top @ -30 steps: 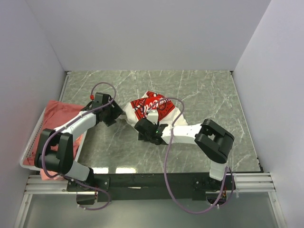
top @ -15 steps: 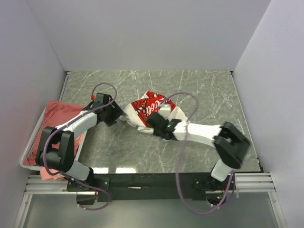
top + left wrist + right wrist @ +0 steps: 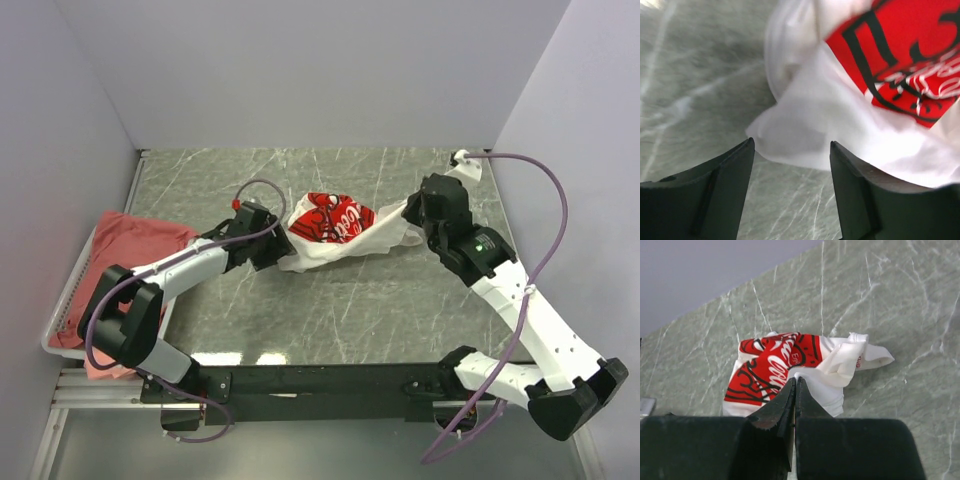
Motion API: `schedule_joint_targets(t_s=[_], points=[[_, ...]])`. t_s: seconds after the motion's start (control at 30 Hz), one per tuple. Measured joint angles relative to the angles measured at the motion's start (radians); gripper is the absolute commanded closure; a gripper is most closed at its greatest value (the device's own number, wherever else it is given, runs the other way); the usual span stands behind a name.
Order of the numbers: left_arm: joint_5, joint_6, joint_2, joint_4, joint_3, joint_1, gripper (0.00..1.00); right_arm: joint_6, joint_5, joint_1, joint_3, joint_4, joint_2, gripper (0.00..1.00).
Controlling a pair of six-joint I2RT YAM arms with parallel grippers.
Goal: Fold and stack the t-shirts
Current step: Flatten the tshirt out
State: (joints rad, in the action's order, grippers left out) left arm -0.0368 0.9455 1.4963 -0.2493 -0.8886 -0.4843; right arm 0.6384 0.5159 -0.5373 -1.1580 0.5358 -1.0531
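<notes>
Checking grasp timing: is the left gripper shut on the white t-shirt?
No, the left gripper stands open, fingers apart, with an edge of the white t-shirt lying in the gap between them.

One white t-shirt (image 3: pixel 335 228) with a red printed panel, crumpled. One white wire basket (image 3: pixel 62 320), well to the left of the white t-shirt. Salmon-red t-shirts (image 3: pixel 135 240) heaped in that basket as a single mass of cloth, separate pieces impossible to count. Two robot arms: left arm (image 3: pixel 190 265) to the left of the white t-shirt, right arm (image 3: pixel 510 290) to its right. Two grippers, one per arm: left gripper (image 3: pixel 790 150) at the white t-shirt's left edge, right gripper (image 3: pixel 794 385) at its right end. Two fingers on each, four in all. Two purple cables, one per arm: left cable (image 3: pixel 258 183), right cable (image 3: pixel 520 157). One green marble table (image 3: pixel 400 300) beneath the white t-shirt.
</notes>
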Motion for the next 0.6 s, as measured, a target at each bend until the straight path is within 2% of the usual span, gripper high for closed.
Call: schedule_joint_targets(t_s=[0.33,0.6], points=[[0.011,-0.017,0.000,0.001,0.006,-0.121,0.16,-0.061,-0.012,0.077,-0.145,0.079,-0.027,1.00],[0.034,-0.013,0.026,0.079,0.007,-0.125,0.13,-0.084,-0.030,0.082,-0.293,0.098,-0.047,1.00]])
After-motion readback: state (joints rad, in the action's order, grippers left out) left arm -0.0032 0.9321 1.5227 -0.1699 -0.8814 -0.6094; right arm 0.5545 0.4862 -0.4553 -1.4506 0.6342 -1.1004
